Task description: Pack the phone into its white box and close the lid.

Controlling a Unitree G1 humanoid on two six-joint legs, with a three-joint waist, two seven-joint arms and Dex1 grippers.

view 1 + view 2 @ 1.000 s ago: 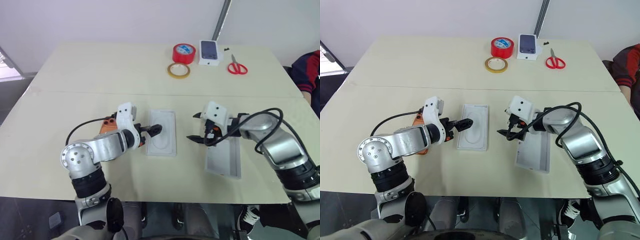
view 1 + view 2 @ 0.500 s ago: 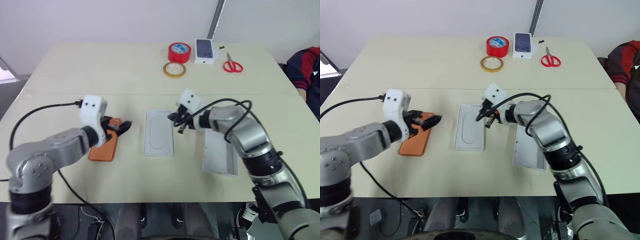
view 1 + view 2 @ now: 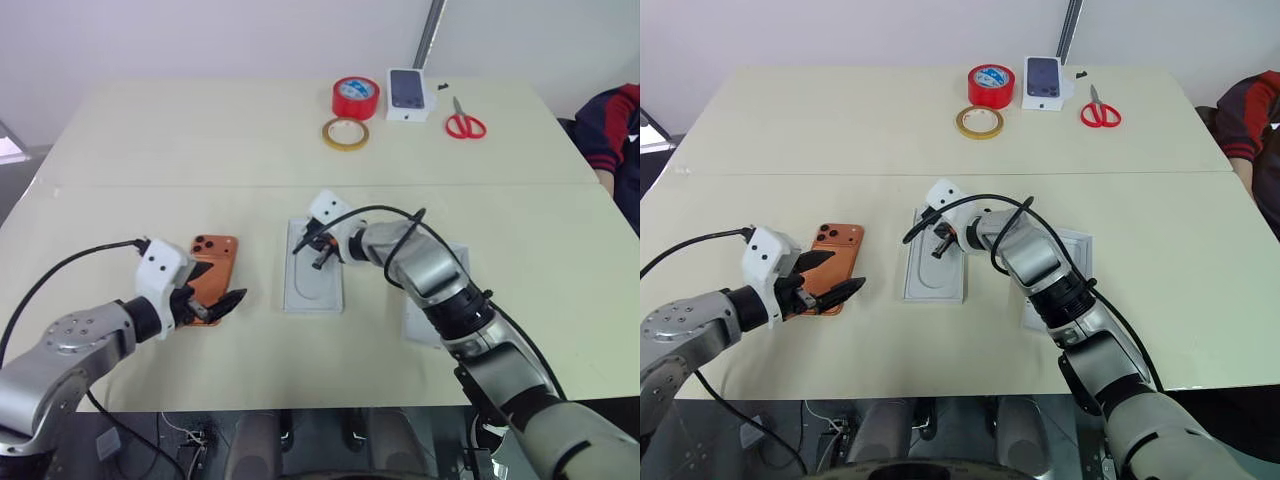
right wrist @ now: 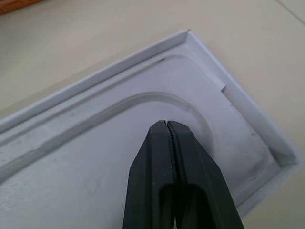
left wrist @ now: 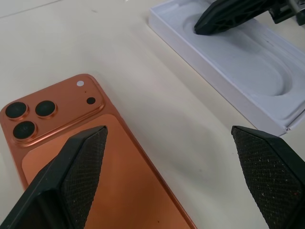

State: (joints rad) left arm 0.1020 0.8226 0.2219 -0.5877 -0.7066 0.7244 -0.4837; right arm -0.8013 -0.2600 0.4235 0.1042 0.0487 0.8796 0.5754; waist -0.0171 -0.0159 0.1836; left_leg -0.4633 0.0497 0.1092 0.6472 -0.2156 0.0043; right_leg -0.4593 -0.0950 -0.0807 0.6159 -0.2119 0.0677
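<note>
Right pincer (image 4: 169, 125) shut over white box (image 3: 312, 290), phone (image 3: 209, 275) beside

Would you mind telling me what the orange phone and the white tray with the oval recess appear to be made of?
The phone: probably metal or glass, with a smooth satin orange back that shows a soft sheen. The white tray: likely moulded paper pulp or card, matte, with soft rounded edges around the oval recess and a thin folded rim.

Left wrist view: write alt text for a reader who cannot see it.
An open left tool hovers over a flat orange smartphone lying camera side up on a beige table. Beyond, the shut right tool reaches into a white moulded cardboard tray.
</note>
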